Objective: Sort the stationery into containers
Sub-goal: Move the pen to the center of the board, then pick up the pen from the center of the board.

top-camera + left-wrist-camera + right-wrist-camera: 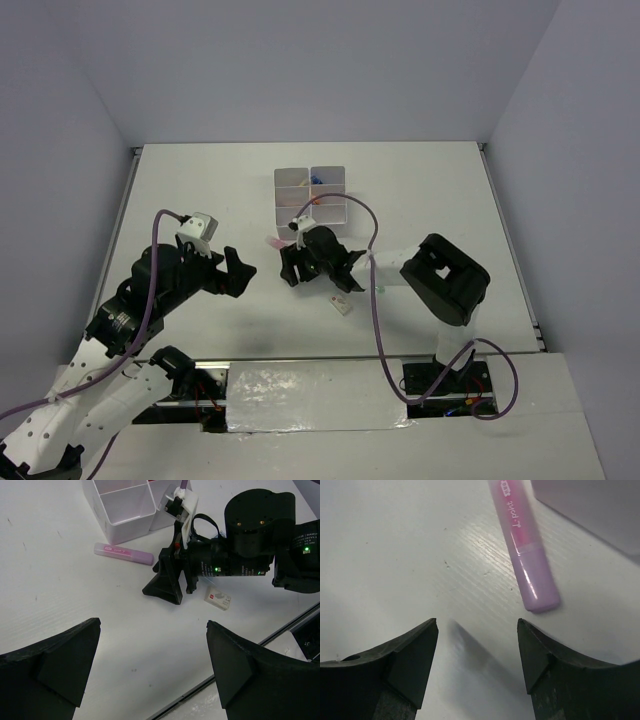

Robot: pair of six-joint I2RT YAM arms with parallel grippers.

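The containers (310,196) stand at the table's middle back, a white six-compartment block (125,510) with small coloured stationery in the far cells. A pink marker (272,243) lies flat just in front of its left corner (525,545) (124,553). My right gripper (289,264) (477,622) is open and empty, low over the table just short of the marker's purple end. A small white eraser (340,305) (218,598) lies beside the right arm. My left gripper (243,272) (154,625) is wide open and empty, left of the right gripper.
The right arm's black wrist (250,540) and its cable (370,290) cross the middle of the table. The table's near edge and metal rail (280,630) run close in front of the eraser. A corner of the container block (600,510) shows beyond the marker.
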